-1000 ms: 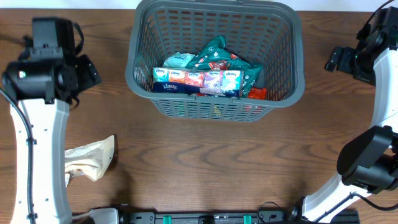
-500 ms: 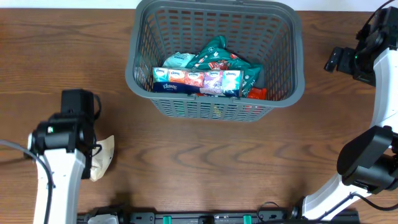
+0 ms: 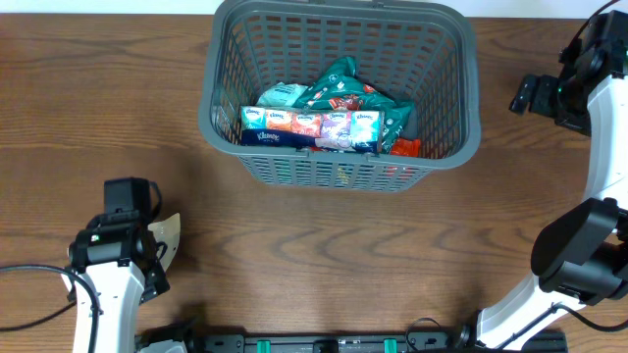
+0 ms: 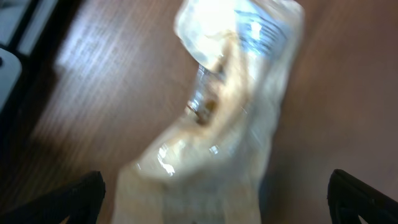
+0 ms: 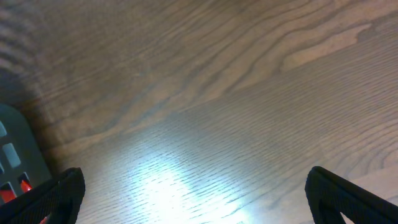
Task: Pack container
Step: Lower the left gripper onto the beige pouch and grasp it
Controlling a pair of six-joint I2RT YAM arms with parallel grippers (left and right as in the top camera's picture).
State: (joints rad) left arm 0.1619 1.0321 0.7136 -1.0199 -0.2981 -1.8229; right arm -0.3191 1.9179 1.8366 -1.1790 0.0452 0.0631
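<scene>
The dark grey slotted container (image 3: pixel 461 127) stands at the table's back centre and holds a tissue multipack (image 3: pixel 309 127), teal packets and a red item. A beige plastic packet (image 3: pixel 167 238) lies on the table at the front left. My left gripper (image 3: pixel 132 257) hovers right over it. In the left wrist view the packet (image 4: pixel 230 124) fills the space between my open fingers (image 4: pixel 214 199), blurred. My right gripper (image 3: pixel 538 93) is open and empty, right of the container, over bare wood (image 5: pixel 205 124).
The container's grey wall edge (image 5: pixel 18 149) shows at the left of the right wrist view. A dark rail (image 3: pixel 324 343) runs along the table's front edge.
My left arm has swung from the back left down to the front left and now covers most of the beige packet. The right arm has barely moved.
</scene>
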